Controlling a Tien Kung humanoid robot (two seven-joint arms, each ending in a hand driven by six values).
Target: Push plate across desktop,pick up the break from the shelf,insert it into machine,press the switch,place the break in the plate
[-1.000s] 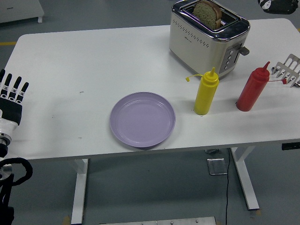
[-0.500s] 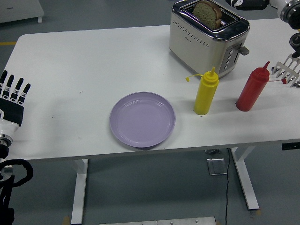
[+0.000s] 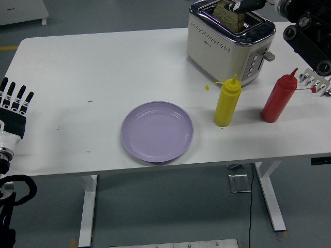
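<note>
One purple plate (image 3: 157, 131) is seen near the front edge of the white table (image 3: 77, 77), with one yellow bottle (image 3: 227, 102), one red bottle (image 3: 279, 96) and one toaster (image 3: 229, 39) to its right. One slice of bread (image 3: 227, 14) is seen standing in the toaster slot, and the right hand (image 3: 248, 5) is positioned directly over it, though whether the fingers are closed on it cannot be told. The left hand (image 3: 14, 106) is held above the table's left edge, fingers extended and nothing held.

No text can be read; the toaster (image 3: 227, 41) bears an illegible mark.
</note>
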